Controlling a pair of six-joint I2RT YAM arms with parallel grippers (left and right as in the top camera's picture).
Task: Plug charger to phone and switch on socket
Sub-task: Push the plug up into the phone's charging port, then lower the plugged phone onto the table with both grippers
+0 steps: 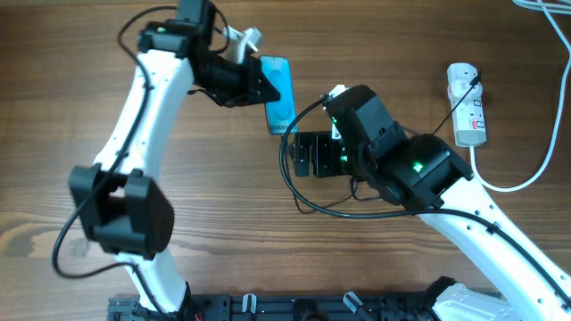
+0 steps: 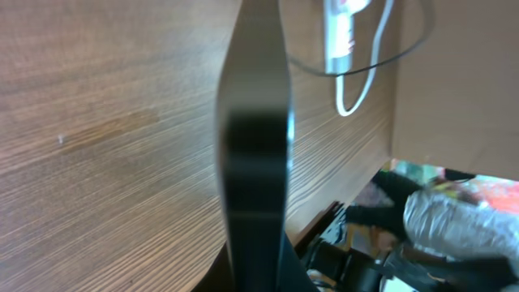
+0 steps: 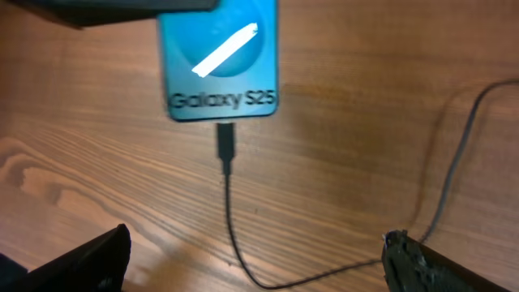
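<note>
At table centre, the left gripper (image 1: 259, 85) was clamped on the phone (image 1: 282, 98). The right gripper (image 1: 308, 153) stood apart, empty. Tip of the charger (image 3: 225, 150) met the phone's bottom edge; seating unclear. We judged: brace the phone, confirm seating, then press the socket (image 1: 468, 111) switch squarely.

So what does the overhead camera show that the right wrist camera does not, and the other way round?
Only overhead: the white elongated plastic power strip, plus the left arm and right arm in full. Only right wrist: the readable dark text Galaxy S25 on the flat rectangular phone with a cyan screen, and the small black connector tip meeting its bottom edge. Both: that phone, the left gripper holding its other end, the open right gripper, the thin black charger cable, the brown wooden table.
</note>
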